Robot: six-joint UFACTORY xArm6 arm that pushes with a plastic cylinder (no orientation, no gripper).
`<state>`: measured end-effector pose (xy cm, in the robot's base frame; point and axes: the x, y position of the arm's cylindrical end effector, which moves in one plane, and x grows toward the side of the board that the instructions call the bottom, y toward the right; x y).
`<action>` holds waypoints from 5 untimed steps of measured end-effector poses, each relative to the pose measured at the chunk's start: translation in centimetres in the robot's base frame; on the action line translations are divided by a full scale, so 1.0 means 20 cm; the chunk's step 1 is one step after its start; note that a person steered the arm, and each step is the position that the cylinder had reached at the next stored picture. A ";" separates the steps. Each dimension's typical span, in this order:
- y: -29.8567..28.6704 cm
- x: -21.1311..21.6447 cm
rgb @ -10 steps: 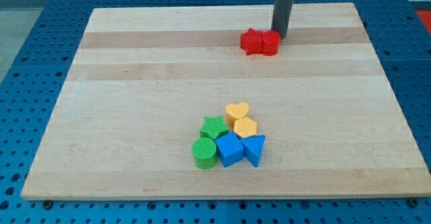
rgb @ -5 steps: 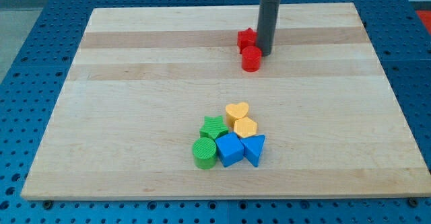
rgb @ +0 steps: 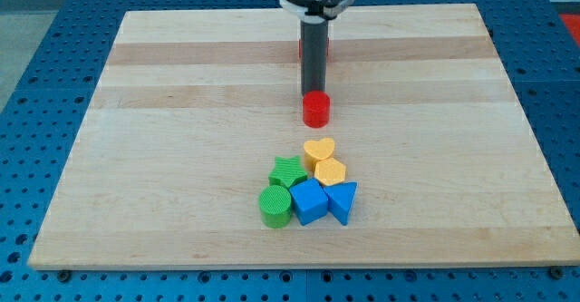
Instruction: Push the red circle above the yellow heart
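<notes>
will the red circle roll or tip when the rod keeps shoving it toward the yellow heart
The red circle probably slides rather than rolls: it stands on a flat end, squat. Its round side may let it slip off my tip, just above it. The yellow heart sits apart below.

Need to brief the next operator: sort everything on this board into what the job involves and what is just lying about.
Involved in the job:
- small red circle block
- yellow heart block, just below it
- my tip, at the circle's top edge

Lying about:
- yellow hexagon block
- green star block
- green cylinder block
- blue cube block
- blue triangle block
- red block mostly hidden behind the rod
</notes>
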<state>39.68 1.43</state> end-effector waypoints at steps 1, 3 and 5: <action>0.00 0.13; -0.06 0.29; -0.18 0.33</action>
<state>46.34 -2.14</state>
